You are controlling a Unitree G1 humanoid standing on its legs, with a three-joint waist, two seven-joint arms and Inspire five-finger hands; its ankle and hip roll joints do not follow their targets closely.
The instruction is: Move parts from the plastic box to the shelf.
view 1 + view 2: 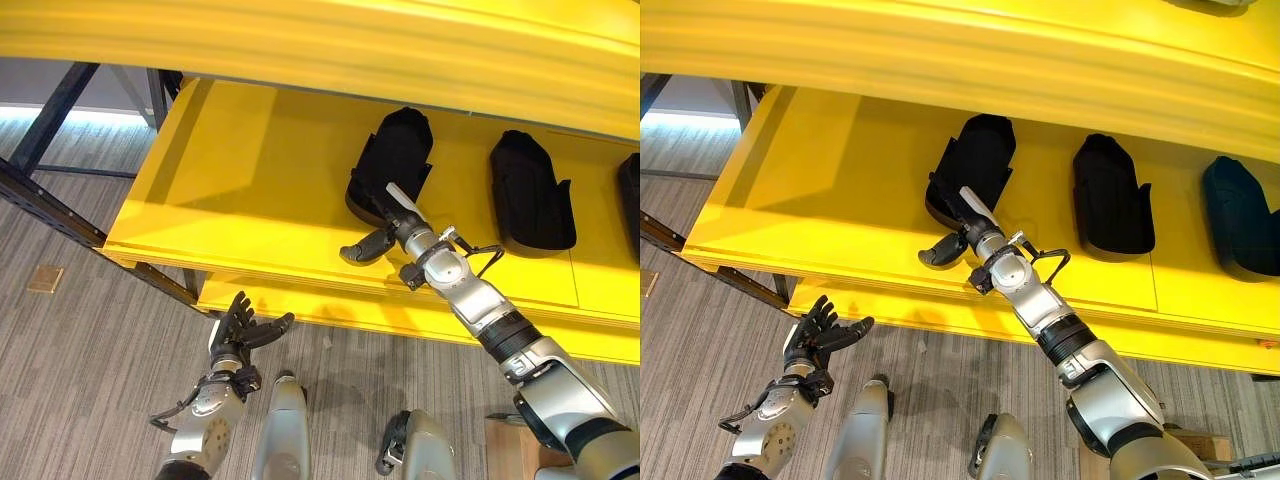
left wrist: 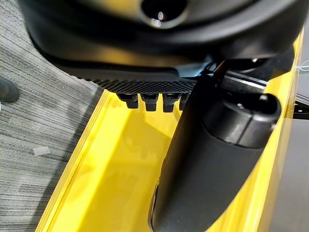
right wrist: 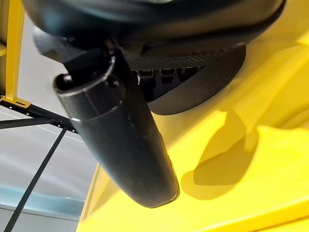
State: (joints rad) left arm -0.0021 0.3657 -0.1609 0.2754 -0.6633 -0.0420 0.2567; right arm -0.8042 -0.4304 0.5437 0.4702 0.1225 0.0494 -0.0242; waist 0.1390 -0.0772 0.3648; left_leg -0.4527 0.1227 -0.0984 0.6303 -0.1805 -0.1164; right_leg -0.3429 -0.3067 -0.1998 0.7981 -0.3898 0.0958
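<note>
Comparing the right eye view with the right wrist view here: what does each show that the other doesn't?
Right eye view alone: the left hand open below the shelf edge, plus two more dark parts lined up on the yellow shelf. Both: black frame bars beyond the shelf's end, and the right hand at the leftmost black part, its thumb clear of it.
</note>
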